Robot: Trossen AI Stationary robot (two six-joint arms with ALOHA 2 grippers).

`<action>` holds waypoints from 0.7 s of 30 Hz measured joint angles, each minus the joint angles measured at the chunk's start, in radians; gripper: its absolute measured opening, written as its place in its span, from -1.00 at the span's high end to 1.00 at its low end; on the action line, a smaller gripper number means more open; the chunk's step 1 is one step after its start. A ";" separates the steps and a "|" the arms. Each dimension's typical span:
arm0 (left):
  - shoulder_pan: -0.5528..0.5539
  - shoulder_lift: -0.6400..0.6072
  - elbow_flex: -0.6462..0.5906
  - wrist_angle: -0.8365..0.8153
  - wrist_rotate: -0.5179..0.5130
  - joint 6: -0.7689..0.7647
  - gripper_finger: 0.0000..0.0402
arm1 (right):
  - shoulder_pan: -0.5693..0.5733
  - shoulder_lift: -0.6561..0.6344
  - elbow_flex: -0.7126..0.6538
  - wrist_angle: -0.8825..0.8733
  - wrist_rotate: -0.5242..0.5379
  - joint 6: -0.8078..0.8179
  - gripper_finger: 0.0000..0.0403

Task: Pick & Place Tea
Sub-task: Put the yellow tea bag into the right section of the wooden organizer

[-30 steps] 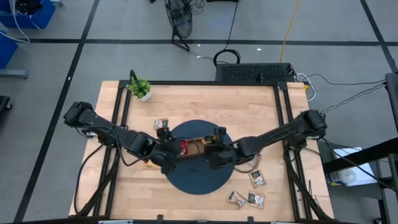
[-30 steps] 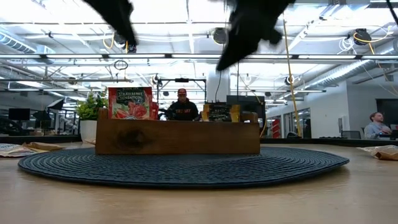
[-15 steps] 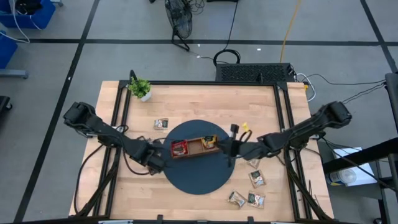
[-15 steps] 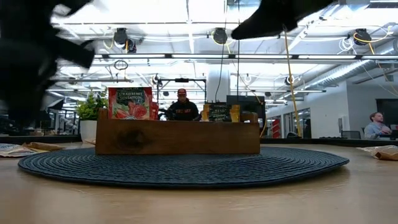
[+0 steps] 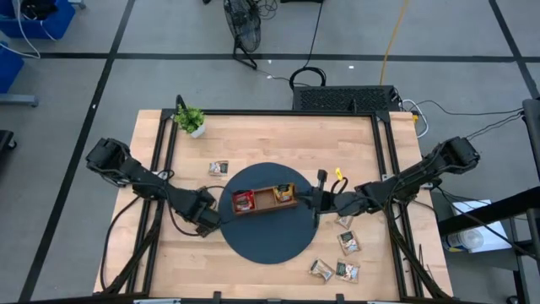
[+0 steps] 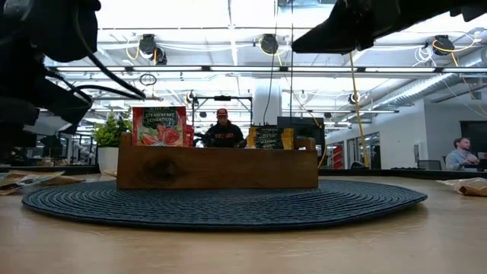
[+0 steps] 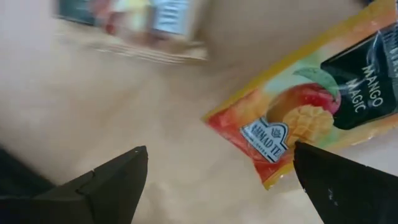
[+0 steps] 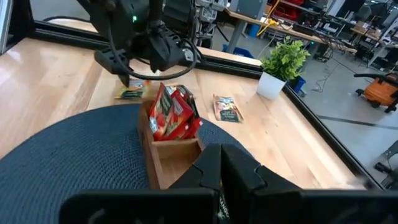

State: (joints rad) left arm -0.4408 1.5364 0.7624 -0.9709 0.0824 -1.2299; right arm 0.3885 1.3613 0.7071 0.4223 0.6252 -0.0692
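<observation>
Left claw hangs spread over wooden table, above an orange sachet

A: What colours sit on the table?
B: It is pale blond wood with a black frame. At its centre lies a round mat, dark blue-grey with a fine woven ribbing.
A: And the tray?
B: Brown wood, with a darker stain toward its left end in the low view. The sachets in its end compartment are bright red.
A: Any others?
B: The sachet in the left wrist view is orange and yellow, fading to pale green, with a mango printed on it and a black panel lettered in white. The plant at upper left is leafy green in a white pot. Both arms are black.
</observation>
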 joint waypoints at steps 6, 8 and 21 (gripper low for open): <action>-0.008 0.000 0.000 0.228 0.037 0.056 -0.98 | 0.000 0.000 -0.057 0.055 -0.001 0.007 1.00; -0.014 0.000 0.000 0.307 0.053 0.069 -0.98 | 0.000 0.000 -0.083 0.101 -0.001 0.008 1.00; -0.050 0.000 0.000 0.429 0.025 0.076 -0.98 | 0.000 0.000 -0.138 0.203 -0.001 0.003 1.00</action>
State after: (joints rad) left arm -0.4906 1.5364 0.7620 -0.5421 0.1073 -1.1540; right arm 0.3889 1.3613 0.5690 0.6250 0.6239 -0.0666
